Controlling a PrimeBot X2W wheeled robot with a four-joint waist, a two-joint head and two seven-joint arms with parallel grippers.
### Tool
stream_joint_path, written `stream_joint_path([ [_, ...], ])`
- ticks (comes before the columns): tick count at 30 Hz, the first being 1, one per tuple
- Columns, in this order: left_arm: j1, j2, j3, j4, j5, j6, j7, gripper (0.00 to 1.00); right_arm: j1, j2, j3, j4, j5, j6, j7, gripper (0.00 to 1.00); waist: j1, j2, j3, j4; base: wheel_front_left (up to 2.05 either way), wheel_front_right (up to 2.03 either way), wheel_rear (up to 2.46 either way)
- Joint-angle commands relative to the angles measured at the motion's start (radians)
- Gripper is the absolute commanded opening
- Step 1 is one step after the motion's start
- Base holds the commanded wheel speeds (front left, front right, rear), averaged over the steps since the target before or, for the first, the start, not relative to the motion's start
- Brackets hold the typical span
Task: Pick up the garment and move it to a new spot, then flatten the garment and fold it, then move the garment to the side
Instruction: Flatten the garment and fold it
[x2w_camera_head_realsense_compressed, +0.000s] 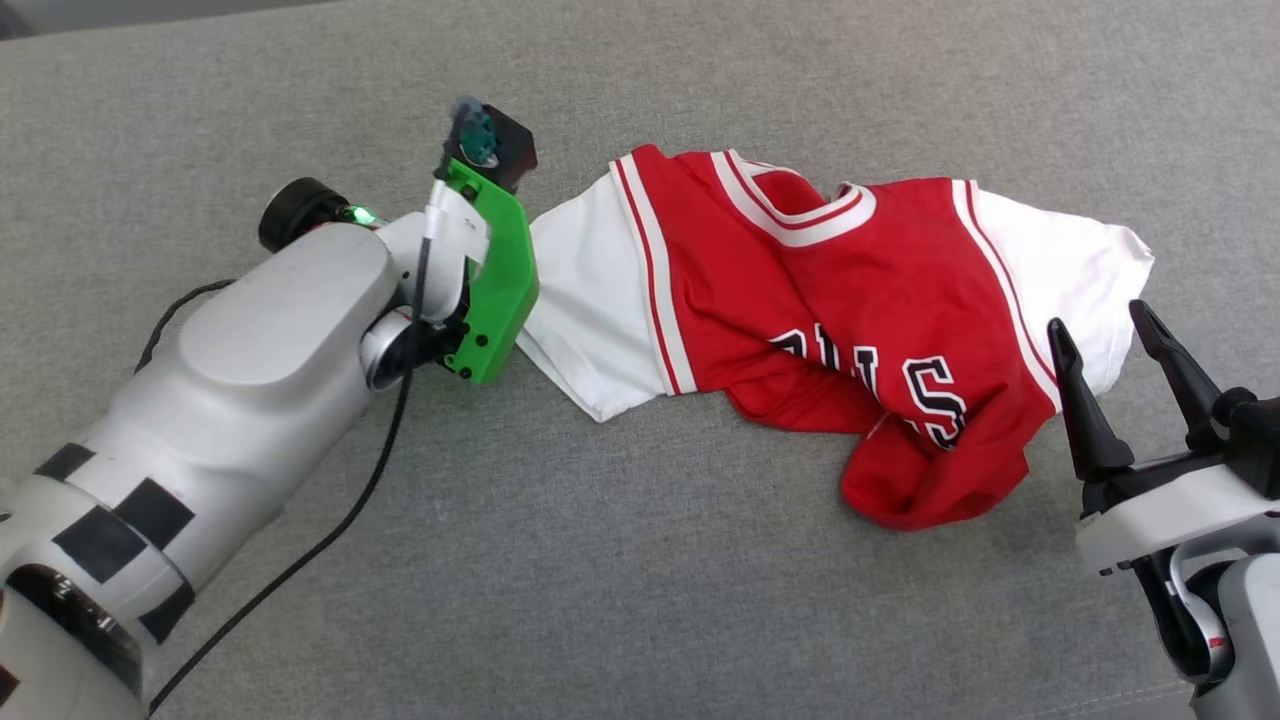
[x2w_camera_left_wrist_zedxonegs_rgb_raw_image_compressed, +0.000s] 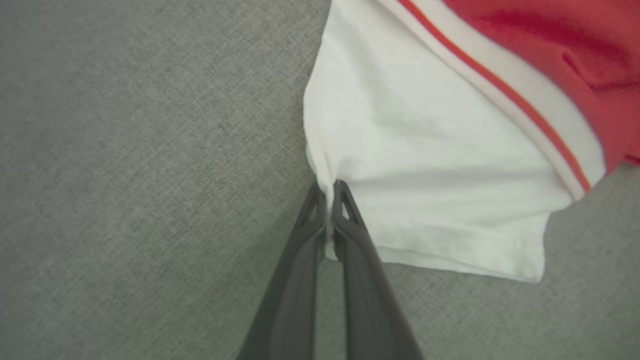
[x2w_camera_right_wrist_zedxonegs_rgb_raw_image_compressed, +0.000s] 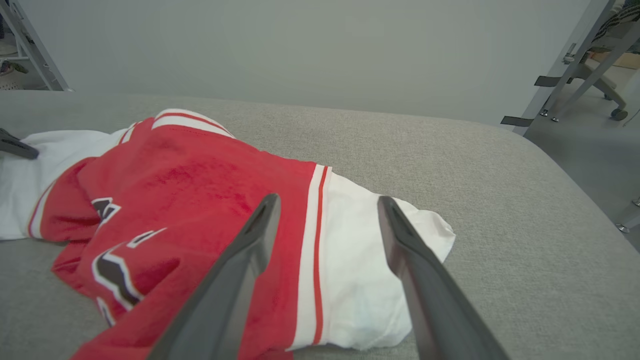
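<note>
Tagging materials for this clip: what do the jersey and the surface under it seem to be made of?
The garment: soft matte knit cloth, perhaps cotton or polyester; it creases and bunches where the left tool pinches its white sleeve. The surface: grey matte woven fabric, upholstery-like; fine weave grain shows in the left wrist view.

One garment (x2w_camera_head_realsense_compressed: 850, 300): soft matt cloth, red and white. Beneath it, surface (x2w_camera_head_realsense_compressed: 640, 580): coarse grey woven fabric, matt. My left gripper (x2w_camera_left_wrist_zedxonegs_rgb_raw_image_compressed: 330, 189): dark smooth plastic, dull. My wrist bracket (x2w_camera_head_realsense_compressed: 503, 285): glossy green plastic. My forearm shell (x2w_camera_head_realsense_compressed: 270, 340): smooth pale plastic, satin.
</note>
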Motion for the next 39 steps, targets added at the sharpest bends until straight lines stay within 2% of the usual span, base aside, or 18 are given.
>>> stream_joint_path([
  [1,0.009,0.028,0.008,-0.006,-0.029,-0.003,-0.025,0.0,0.0,-0.004,-0.008,0.005,0.005,-0.001,-0.008,1.0,0.0,0.0,-0.032,0.027,0.0,0.0,0.0],
  [9,0.01,0.165,0.003,-0.029,-0.087,-0.003,-0.054,0.0,0.039,0.003,-0.031,0.012,0.005,-0.001,-0.011,1.0,0.0,0.0,-0.077,0.067,0.0,0.0,0.0],
  [15,0.06,0.239,0.009,0.035,-0.109,0.012,-0.061,0.0,0.043,0.003,-0.041,0.009,0.002,-0.001,-0.008,1.0,0.0,0.0,-0.069,0.068,0.0,0.0,0.0],
  [19,0.1,0.248,0.005,0.088,-0.113,0.029,-0.076,0.0,0.04,0.005,-0.046,0.009,-0.002,-0.001,-0.005,1.0,0.0,0.0,-0.054,0.056,0.0,0.0,0.0],
  [25,0.145,0.214,0.014,0.153,-0.127,0.037,-0.14,0.0,0.039,0.003,-0.056,0.009,-0.004,-0.001,0.0,1.0,0.0,0.0,-0.051,0.049,0.0,0.0,0.0],
  [26,0.148,0.206,0.018,0.161,-0.121,0.039,-0.172,0.99,0.037,0.001,-0.059,0.007,-0.006,-0.001,0.002,1.0,0.0,0.0,-0.056,0.05,0.0,0.0,0.0],
  [29,0.148,0.188,0.034,0.167,-0.101,0.044,-0.287,1.0,0.03,-0.008,-0.066,-0.001,-0.009,-0.001,0.006,1.0,0.0,0.0,-0.079,0.059,0.0,0.0,0.0],
  [34,0.165,0.178,0.069,0.139,-0.057,0.083,-0.524,1.0,0.016,-0.035,-0.084,-0.029,-0.013,-0.001,0.027,1.0,0.0,0.0,-0.134,0.088,0.0,0.0,0.0],
  [39,0.211,0.182,0.11,0.065,-0.03,0.163,-0.731,1.0,-0.016,-0.076,-0.093,-0.067,-0.015,-0.001,0.061,1.0,0.0,0.0,-0.172,0.124,0.0,0.0,0.0],
])
